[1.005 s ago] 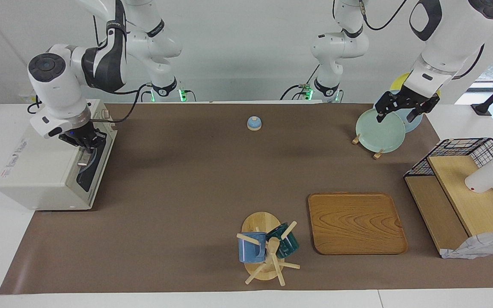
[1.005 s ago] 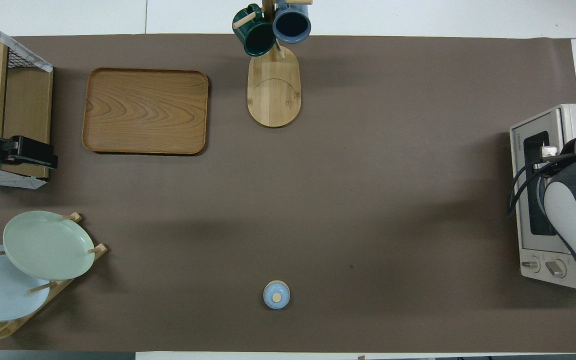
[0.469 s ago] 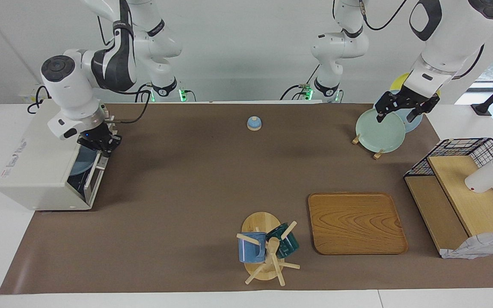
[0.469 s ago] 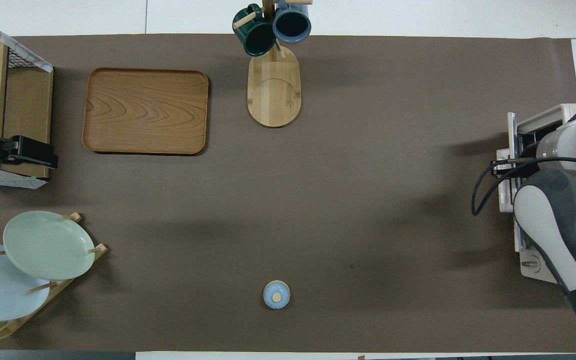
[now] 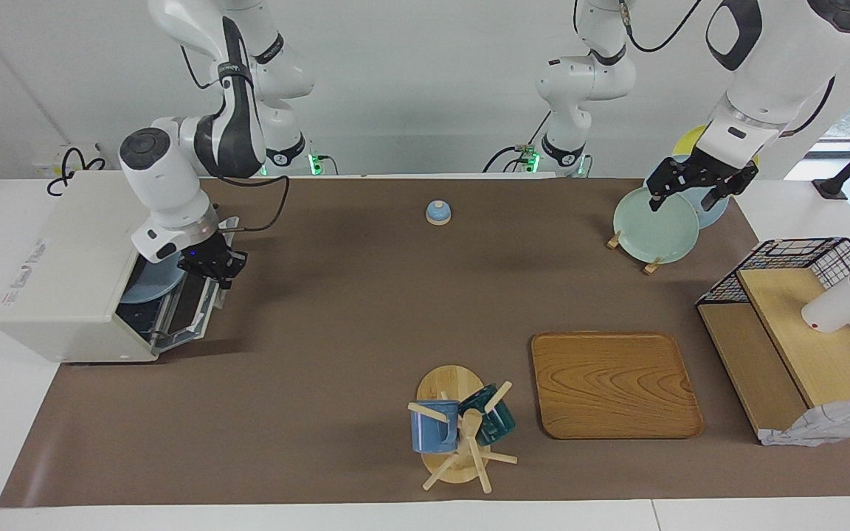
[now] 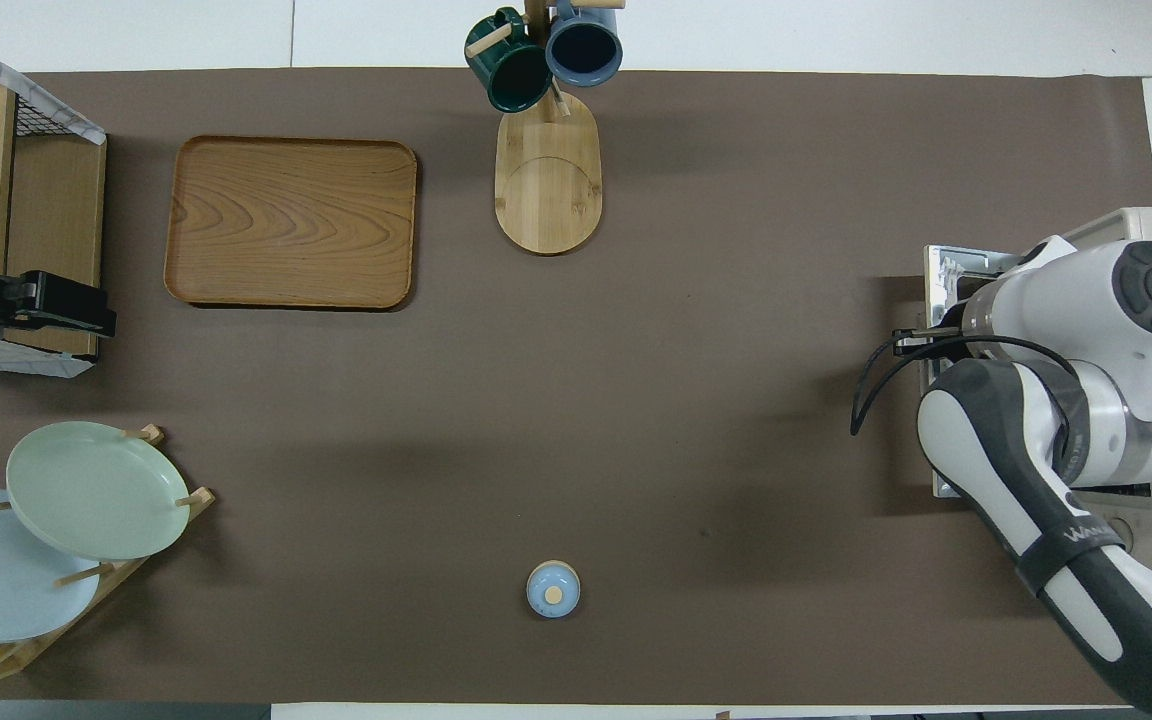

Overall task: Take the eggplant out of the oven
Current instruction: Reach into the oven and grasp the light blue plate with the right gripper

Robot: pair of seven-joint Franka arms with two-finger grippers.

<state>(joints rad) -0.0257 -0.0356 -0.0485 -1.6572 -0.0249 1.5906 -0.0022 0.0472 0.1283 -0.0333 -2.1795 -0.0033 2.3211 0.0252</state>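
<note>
Off-white oven point(image 5: 63, 273) with dark glass door under the black right gripper point(image 5: 212, 267); pale blue plate point(image 5: 150, 283) inside; plain brown mat point(image 5: 336, 317) beside it.

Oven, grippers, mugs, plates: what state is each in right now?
oven: door partly swung down, pale blue plate visible inside
eggplant: not visible
right gripper: at the door's upper edge
left gripper: waiting over the plate rack
mugs: hanging on their stand
</note>
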